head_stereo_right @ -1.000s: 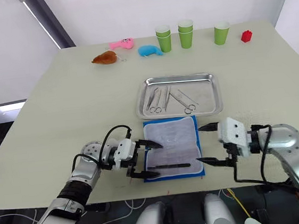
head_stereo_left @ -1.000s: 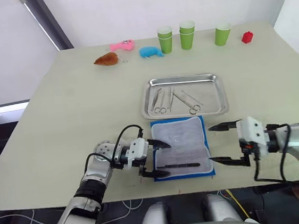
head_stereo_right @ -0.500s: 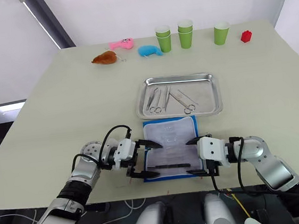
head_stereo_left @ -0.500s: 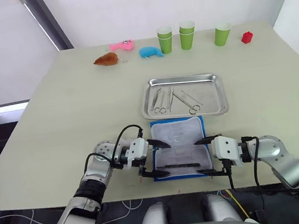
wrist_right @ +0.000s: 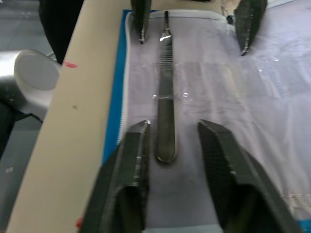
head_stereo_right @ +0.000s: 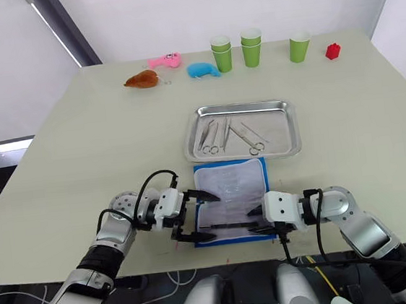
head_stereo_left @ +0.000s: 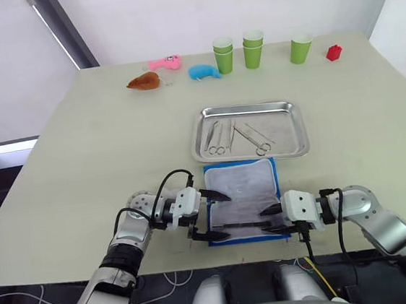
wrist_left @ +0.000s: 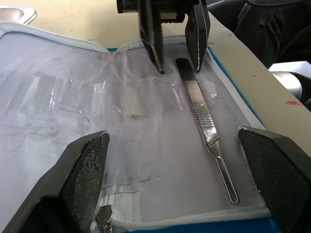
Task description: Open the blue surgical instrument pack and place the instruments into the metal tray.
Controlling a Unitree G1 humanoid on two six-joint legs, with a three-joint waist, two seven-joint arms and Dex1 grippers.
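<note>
The blue surgical instrument pack (head_stereo_left: 241,184) lies open and flat near the table's front edge, pale lining up. One thin dark instrument (head_stereo_left: 241,225) rests on the lining along the front edge, clear in the right wrist view (wrist_right: 165,111). My right gripper (head_stereo_left: 273,218) has its fingers narrowed on either side of that tool's end, with small gaps showing. My left gripper (head_stereo_left: 221,215) stands wide open over the pack's left edge. Behind the pack, the metal tray (head_stereo_left: 245,107) holds several instruments (head_stereo_left: 219,137).
Along the far edge stand green cups (head_stereo_left: 254,47), a red block (head_stereo_left: 334,52), a blue plush toy (head_stereo_left: 204,71), a pink toy (head_stereo_left: 166,61) and a brown toy (head_stereo_left: 145,80). The pack sits right at the table's front edge.
My right gripper has moved left from beside the pack onto its front right corner, and its fingers have narrowed around the tool's end. The left arm has not moved.
</note>
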